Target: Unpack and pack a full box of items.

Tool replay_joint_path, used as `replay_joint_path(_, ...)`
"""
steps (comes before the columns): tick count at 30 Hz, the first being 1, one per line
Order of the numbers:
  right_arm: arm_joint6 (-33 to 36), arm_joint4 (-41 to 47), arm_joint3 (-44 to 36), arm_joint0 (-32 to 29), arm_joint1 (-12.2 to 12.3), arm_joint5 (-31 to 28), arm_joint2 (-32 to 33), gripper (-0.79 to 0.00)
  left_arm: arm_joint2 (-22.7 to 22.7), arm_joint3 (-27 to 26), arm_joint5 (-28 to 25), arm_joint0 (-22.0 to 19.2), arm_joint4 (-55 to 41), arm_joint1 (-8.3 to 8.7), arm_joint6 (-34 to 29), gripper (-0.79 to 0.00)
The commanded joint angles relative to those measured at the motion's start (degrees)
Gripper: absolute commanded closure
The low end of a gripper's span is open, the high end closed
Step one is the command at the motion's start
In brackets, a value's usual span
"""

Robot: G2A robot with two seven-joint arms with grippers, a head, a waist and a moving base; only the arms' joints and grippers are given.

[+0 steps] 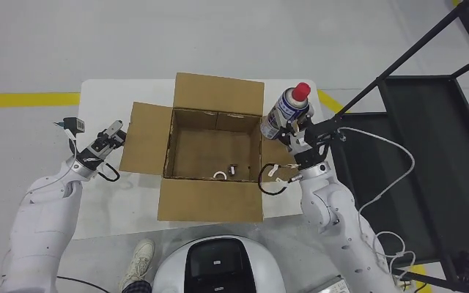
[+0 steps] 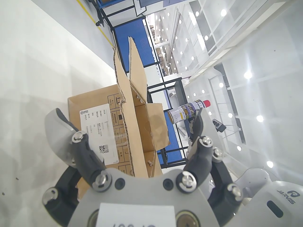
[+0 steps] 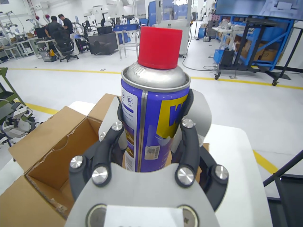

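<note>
1. Standing open on the white worktop, the cardboard box has all four flaps folded outward. On its floor lie a small white curved piece and a small dark piece, close together by the wall nearest the robot.
2. The right pincer is clamped on the body of a spray can, with its fingers pressed against either side below the metal shoulder. The can is upright, red cap on top.
3. The can is held outside the box, just beside its right wall near the far corner. Its base is clear of the worktop.
4. The left pincer is spread wide and grips nothing. It is near the outer edge of the box's left flap, with the can well apart from it across the box.
</note>
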Motion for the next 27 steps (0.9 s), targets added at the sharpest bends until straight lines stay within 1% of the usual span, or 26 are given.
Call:
replay_joint_path(1, -2.8, 1.1, 0.4, -1.2, 0.1, -0.8, 2.5, 0.000, 0.0, 0.0, 0.0, 0.0, 0.0, 0.00, 0.0, -0.785)
replay_joint_path(3, -4.7, 1.4, 1.2, -1.8, 0.2, -1.7, 4.5, 0.000, 0.0, 0.0, 0.0, 0.0, 0.0, 0.00, 0.0, -0.785)
replay_joint_path(5, -5.6, 2.1, 1.8, -1.9, 0.2, -2.7, 5.1, 0.000, 0.0, 0.0, 0.0, 0.0, 0.0, 0.00, 0.0, -0.785)
replay_joint_path(22, -5.5, 2.2, 1.8, -1.8, 0.2, -2.6, 5.2, 0.000, 0.0, 0.0, 0.0, 0.0, 0.0, 0.00, 0.0, -0.785)
replay_joint_path(25, -6.7, 3.4, 3.7, -0.7, 0.2, -0.8, 7.7, 0.000, 0.0, 0.0, 0.0, 0.0, 0.0, 0.00, 0.0, -0.785)
replay_joint_path(27, -9.0, 3.6, 6.3, 0.2, 0.2, -1.5, 9.3, 0.000, 0.0, 0.0, 0.0, 0.0, 0.0, 0.00, 0.0, -0.785)
